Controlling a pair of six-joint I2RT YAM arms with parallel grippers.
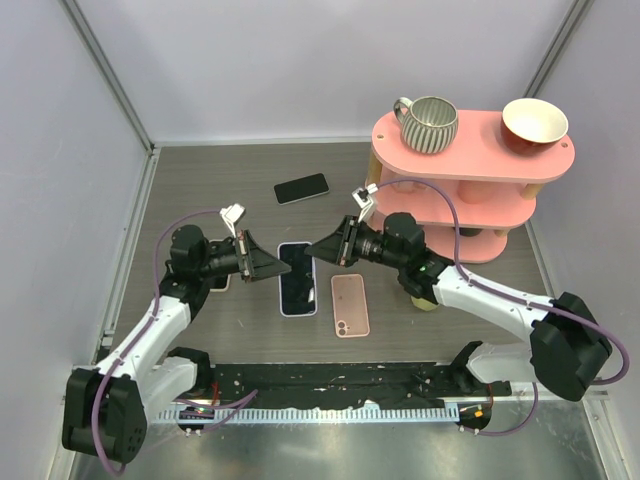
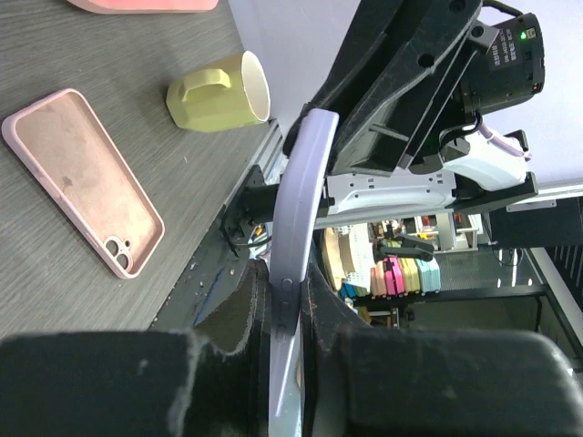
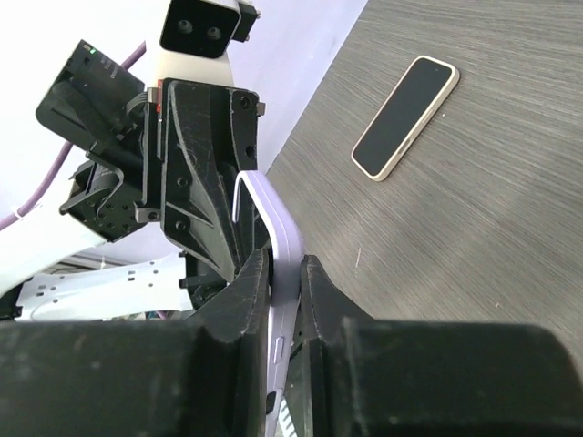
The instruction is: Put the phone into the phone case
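Observation:
A lavender phone case (image 1: 297,285) with a dark upward face is held level above the table's middle, gripped from both sides. My left gripper (image 1: 283,268) is shut on its left edge, seen edge-on in the left wrist view as the lavender case (image 2: 305,173) between my left gripper's (image 2: 284,282) pads. My right gripper (image 1: 312,250) is shut on its upper right corner. In the right wrist view, the right gripper (image 3: 285,269) pinches the lavender case (image 3: 273,205). A black phone (image 1: 301,188) with a pale rim lies apart on the table behind, also seen as the phone (image 3: 405,116).
An empty pink case (image 1: 350,305) lies just right of the lavender one, its inside up (image 2: 86,177). A yellow mug (image 2: 219,91) stands upright under the right arm. At the back right, a pink tiered shelf (image 1: 470,150) carries a striped mug (image 1: 428,123) and a bowl (image 1: 534,124).

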